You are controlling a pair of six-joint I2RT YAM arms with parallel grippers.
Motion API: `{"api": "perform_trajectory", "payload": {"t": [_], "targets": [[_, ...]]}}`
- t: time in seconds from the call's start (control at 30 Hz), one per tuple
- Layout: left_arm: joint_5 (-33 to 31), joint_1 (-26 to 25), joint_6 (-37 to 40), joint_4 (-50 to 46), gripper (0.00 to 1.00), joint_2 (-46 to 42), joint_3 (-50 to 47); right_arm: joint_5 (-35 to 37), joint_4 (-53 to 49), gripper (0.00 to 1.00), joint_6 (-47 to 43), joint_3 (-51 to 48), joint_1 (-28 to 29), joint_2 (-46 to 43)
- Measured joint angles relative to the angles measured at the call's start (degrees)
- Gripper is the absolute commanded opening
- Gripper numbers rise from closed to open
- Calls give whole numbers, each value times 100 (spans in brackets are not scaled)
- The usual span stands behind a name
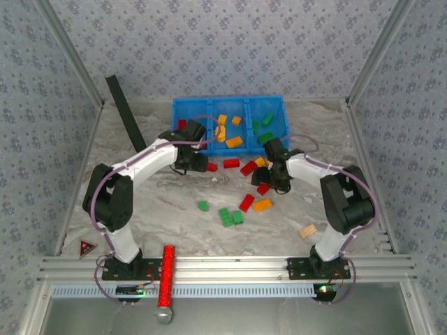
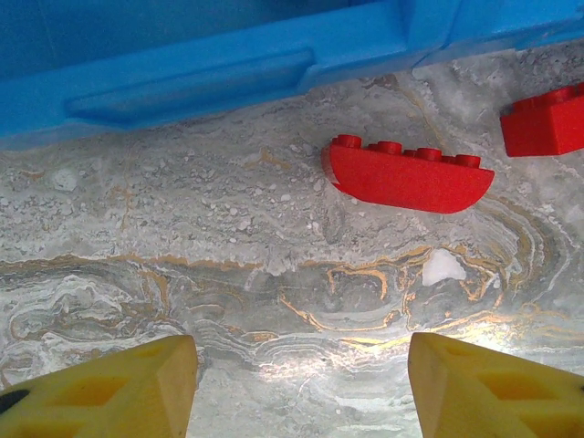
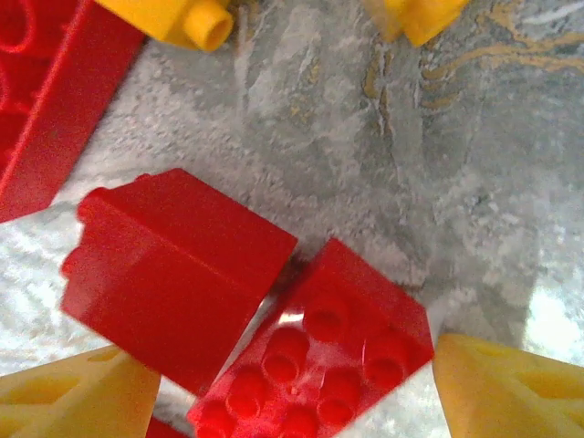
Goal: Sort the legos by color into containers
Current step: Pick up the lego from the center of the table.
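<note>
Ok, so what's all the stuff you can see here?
blue bin: one, blue, three compartments, far middle of the table.
red bricks: about six, red; two in the left compartment, the rest on the table.
orange bricks: about six, orange; four in the middle compartment, two on the table.
green bricks: about six, green; three in the right compartment, three on the table.
wooden block: one, tan, table's near right.
studded bar: one, red, on the near rail.
black strip: one, black, leaning far left.
left arm, right arm: two, white and black, near edge.
left tool: one, yellow, open over bare table.
right tool: one, yellow, open around two red bricks.
</note>
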Motion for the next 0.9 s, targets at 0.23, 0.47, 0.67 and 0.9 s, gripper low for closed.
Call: {"api": "perform_trajectory", "payload": {"t": [0.23,0.47,0.67,0.9], "targets": [[17,0,-42,-4,64,0,22,352,-315,39,-7,136,-13,125],[0,50,-330,-129,69,109,251,337,-415,28,-101,111,-2,17],[308,98,-1311,-31,72,299,341,271,-935,26,-415,201,35,-748],[404,-127,-2588,439,75,345,116,304,-1311,25,-1207,1488,35,-1075]]}}
